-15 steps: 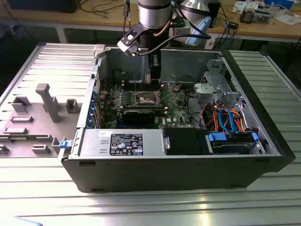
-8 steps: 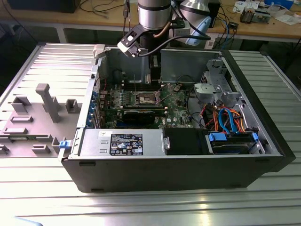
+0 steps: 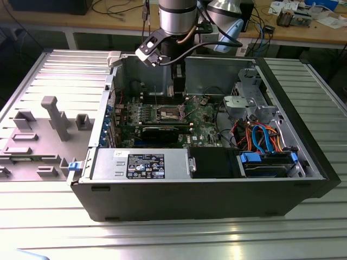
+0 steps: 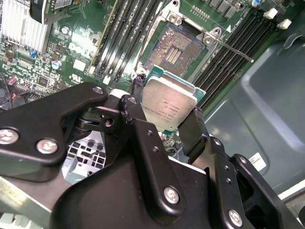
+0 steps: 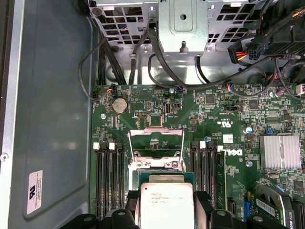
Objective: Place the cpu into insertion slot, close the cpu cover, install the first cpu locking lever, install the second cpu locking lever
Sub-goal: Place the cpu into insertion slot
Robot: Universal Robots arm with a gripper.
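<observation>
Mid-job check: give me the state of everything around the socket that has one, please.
Small square silver-topped cpu: clamped in the black end effector, not seated.
End effector: shut on the cpu.
Square dark-centred insertion slot: uncovered, empty.
Thin silvery cpu cover: swung open.
Thin metal locking lever: released, sticking out from the insertion slot.
Black computer case: side open.

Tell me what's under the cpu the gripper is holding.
The second wrist view shows the insertion slot open and empty beyond the cpu, clamped in the gripper. In the first wrist view the chip covers most of the slot, so what lies directly beneath is hidden.
</observation>
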